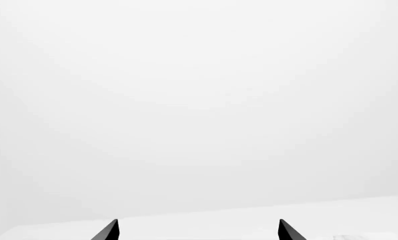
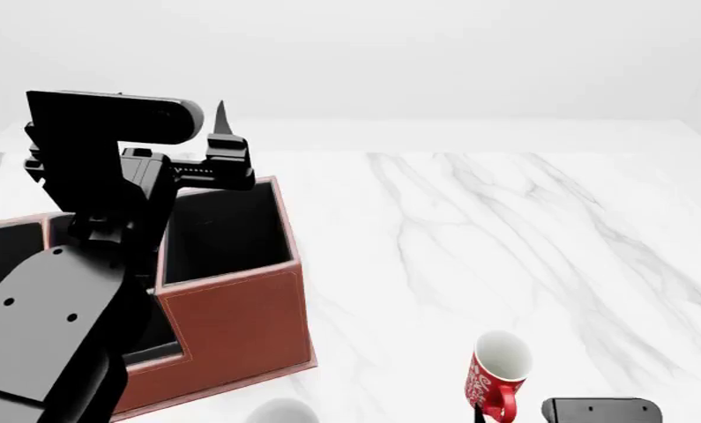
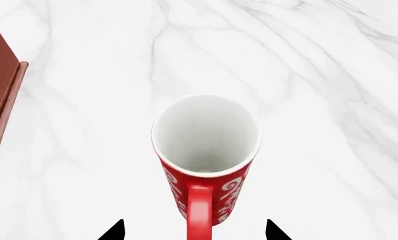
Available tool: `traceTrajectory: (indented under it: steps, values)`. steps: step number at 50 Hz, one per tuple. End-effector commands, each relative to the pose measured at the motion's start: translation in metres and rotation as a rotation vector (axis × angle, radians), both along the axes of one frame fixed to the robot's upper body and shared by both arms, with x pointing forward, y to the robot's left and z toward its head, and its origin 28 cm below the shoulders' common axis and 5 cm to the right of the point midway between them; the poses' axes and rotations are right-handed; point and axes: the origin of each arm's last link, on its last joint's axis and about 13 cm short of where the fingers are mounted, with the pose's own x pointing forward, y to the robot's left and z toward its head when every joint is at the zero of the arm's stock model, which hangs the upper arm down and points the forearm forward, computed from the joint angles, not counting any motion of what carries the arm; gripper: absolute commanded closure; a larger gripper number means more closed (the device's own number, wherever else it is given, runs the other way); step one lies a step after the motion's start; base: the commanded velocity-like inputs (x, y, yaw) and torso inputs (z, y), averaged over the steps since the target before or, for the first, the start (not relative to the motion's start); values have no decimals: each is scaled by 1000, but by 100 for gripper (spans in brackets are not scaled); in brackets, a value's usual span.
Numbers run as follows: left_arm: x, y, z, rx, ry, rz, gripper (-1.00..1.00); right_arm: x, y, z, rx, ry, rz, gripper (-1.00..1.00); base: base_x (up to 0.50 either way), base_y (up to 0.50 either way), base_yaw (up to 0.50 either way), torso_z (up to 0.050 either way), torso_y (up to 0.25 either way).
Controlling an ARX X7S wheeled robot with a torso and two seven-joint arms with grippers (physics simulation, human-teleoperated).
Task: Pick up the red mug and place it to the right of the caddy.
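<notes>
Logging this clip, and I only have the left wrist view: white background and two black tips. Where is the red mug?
Observer: The red mug sits on the marble table, right of the caddy and apart from it.
Operator: Is it gripped?
Observer: No. The right claw is open, tips flanking its handle without touching.
Operator: My arm?
Observer: The left claw hangs open above the caddy's far edge.

Left arm (image 2: 56, 300) raised at the head view's left, elbow bent. Left gripper (image 1: 197, 231) held high, fingers spread, nothing between them. Right gripper (image 3: 194, 231) low near the view's bottom edge, only its body showing there; fingertips (image 3: 116, 231) apart.
</notes>
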Motion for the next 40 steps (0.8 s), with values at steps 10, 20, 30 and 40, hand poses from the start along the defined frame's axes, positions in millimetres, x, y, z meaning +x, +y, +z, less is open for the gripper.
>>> traceTrajectory:
  steps: [10,20,30,40]
  values:
    - [0,1,-1,-3,0,4,-100,17,-1,-24,43,57,2,-100,0,0,0,0,0]
    - [1,1,-2,-4,3,5,-100,18,-2,-27,45,75,-13,-100,0,0,0,0,0]
    - [1,1,-3,-3,5,4,-100,18,-4,-29,30,72,-31,100,0,0,0,0,0]
    - [1,1,-4,0,7,3,-100,18,-3,-29,14,68,-33,100,0,0,0,0,0]
